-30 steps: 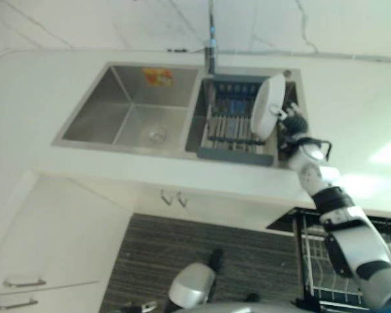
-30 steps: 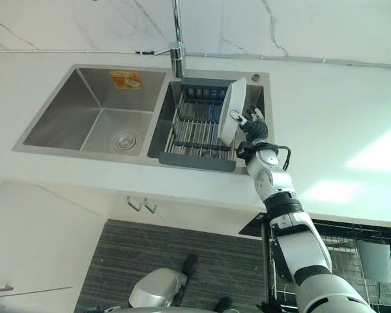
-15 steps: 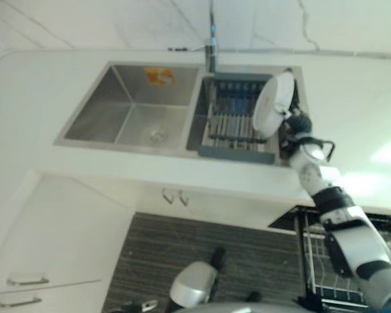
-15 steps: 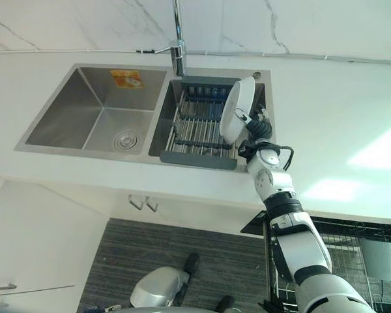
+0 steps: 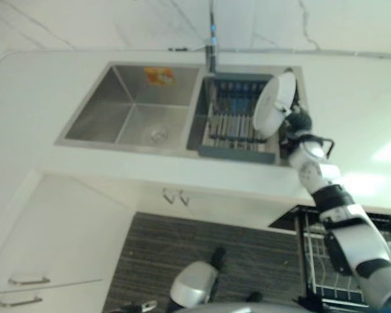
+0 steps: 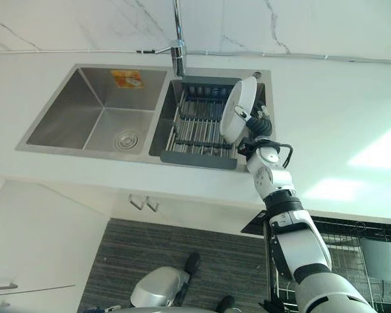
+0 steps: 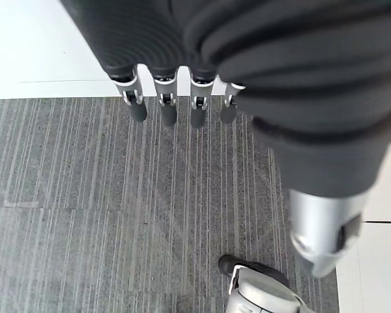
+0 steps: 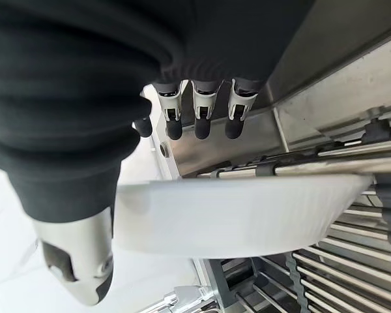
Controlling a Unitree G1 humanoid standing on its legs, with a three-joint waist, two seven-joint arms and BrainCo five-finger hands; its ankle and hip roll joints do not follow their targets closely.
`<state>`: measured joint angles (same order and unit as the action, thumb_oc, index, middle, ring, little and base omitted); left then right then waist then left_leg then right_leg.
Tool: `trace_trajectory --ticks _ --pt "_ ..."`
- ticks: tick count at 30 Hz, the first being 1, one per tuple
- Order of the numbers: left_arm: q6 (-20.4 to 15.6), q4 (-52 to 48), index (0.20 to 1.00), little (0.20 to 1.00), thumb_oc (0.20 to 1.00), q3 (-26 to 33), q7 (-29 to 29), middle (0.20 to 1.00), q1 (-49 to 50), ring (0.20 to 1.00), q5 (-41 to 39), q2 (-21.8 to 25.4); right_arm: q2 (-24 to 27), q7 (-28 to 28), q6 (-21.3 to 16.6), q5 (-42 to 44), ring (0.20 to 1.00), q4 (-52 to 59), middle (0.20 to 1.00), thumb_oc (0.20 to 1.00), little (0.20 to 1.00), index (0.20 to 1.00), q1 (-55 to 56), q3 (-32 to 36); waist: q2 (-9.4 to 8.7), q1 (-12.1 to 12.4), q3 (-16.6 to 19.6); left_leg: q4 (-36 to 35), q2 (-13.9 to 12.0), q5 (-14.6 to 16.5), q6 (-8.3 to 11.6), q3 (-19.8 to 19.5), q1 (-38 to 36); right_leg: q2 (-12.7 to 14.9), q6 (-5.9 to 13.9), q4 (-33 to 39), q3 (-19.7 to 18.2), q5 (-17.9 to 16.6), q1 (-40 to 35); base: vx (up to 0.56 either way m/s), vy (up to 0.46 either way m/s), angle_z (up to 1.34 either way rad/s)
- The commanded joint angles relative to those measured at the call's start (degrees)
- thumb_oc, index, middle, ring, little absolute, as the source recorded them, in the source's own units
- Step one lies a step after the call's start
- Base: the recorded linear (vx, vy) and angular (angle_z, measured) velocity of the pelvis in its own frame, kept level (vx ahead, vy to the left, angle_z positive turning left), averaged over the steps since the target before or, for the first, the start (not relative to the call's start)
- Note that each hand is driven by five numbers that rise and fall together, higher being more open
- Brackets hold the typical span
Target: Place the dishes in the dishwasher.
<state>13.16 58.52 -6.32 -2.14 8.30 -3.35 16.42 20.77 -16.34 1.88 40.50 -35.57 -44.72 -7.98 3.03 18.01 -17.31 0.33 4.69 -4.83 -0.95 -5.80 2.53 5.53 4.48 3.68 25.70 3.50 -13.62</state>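
A white plate (image 6: pixel 238 109) hangs tilted above the dark drying rack (image 6: pixel 195 127) in the sink's right basin. My right hand (image 6: pixel 259 128) is open at its right rim. In the right wrist view the plate (image 8: pixel 247 215) sits between the thumb and the fingers (image 8: pixel 202 111) behind it. My left hand (image 7: pixel 167 107) hangs over the grey striped floor with straight fingers and holds nothing. The dishwasher's open wire rack (image 6: pixel 352 254) shows at the lower right, below the counter.
The steel left basin (image 6: pixel 98 111) holds nothing, and the faucet (image 6: pixel 177 45) rises between the basins. White counter (image 6: pixel 339 117) surrounds the sink. A mug (image 6: pixel 380 257) sits in the dishwasher rack. Cabinet drawers (image 5: pixel 26 280) stand at the lower left.
My right hand has hardly moved, and the plate stays in about the same place above the drying rack. The left hand has not moved.
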Motion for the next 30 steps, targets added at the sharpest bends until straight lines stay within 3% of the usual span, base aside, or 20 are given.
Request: trace_trajectory --ticks 1,17,29,30 --pt "0.61 2.42 1.0 1.0 1.0 -4.09 -0.34 1.0 0.72 1.0 1.39 3.42 2.18 1.41 -2.77 0.25 1.0 0.65 1.0 1.0 1.0 1.0 -2.81 -0.49 0.53 2.16 4.88 -1.56 -5.73 0.94 3.87 0.68 0.96 6.3 4.06 -7.12 -0.86 1.65 2.38 0.0 0.0 0.0" --pt "0.26 4.36 1.0 1.0 1.0 -4.15 -1.98 1.0 -0.05 1.0 1.92 3.37 1.71 -0.51 -1.55 -0.59 1.0 -3.46 1.0 1.0 1.0 1.0 -5.08 -1.61 -0.17 3.56 4.95 -1.22 -5.32 1.0 3.74 -0.01 1.42 6.48 4.44 -6.86 -0.2 1.51 1.63 0.0 0.0 0.0" --pt "0.62 3.17 1.0 1.0 1.0 -4.56 -1.32 1.0 -0.67 1.0 0.63 3.78 4.93 0.48 -0.39 -3.79 1.0 -6.97 1.0 1.0 1.0 1.0 -6.92 -0.65 1.15 3.54 3.22 -0.24 -4.56 1.01 3.56 -0.48 2.69 7.74 4.71 -8.31 -0.31 1.81 2.62 0.01 0.018 0.0" --pt "0.47 2.69 1.0 1.0 1.0 -4.7 -1.24 1.0 -0.73 1.0 0.82 3.94 5.51 1.04 -0.69 -4.65 0.253 -7.68 0.253 0.253 0.253 0.253 -7.54 -0.68 1.32 3.64 2.82 0.05 -4.31 0.98 3.51 -0.68 3.07 7.84 4.71 -8.38 -0.37 1.8 2.74 0.0 0.0 0.0"
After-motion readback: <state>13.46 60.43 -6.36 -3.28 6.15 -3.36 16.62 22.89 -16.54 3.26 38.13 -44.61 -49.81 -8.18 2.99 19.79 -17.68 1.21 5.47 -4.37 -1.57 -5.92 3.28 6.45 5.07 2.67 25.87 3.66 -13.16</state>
